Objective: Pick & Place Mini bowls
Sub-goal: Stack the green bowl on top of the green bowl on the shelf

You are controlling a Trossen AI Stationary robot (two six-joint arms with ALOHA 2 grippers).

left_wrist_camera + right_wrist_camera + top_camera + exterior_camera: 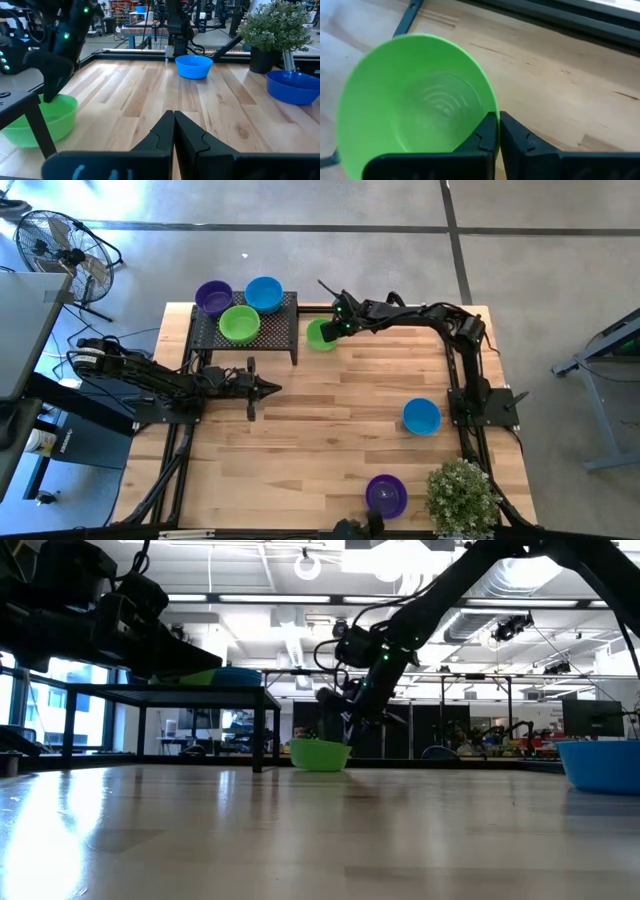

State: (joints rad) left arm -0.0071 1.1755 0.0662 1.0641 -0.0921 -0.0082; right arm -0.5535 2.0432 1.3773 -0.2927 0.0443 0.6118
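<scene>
Green glossy plastic was pinched between the dark fingers of the right gripper [497, 131], which were brought together on the near rim of a small round green bowl [415, 100]. In the right wrist view one finger was seen inside the rim and the other outside it, with almost no gap between them. The gripped bowl [320, 335] was seen from above on the pale wooden table [340, 450], just beside the right-hand leg of the black mesh metal rack [275, 330]; in the low view its base [319, 755] appeared to rest on the tabletop.

On the rack three more small plastic bowls were gathered close together: a purple one [213, 296], a blue one [264, 293] and a green one [239, 323].

The left gripper [270, 388] was held over the table in front of the rack, its fingers pressed together on nothing, well apart from every bowl.

Further out, a blue bowl [421, 416] was placed near the base of the right arm, and another purple bowl [386, 494] was set at the near edge, beside a small potted plant with pale green leaves [462, 495].
</scene>
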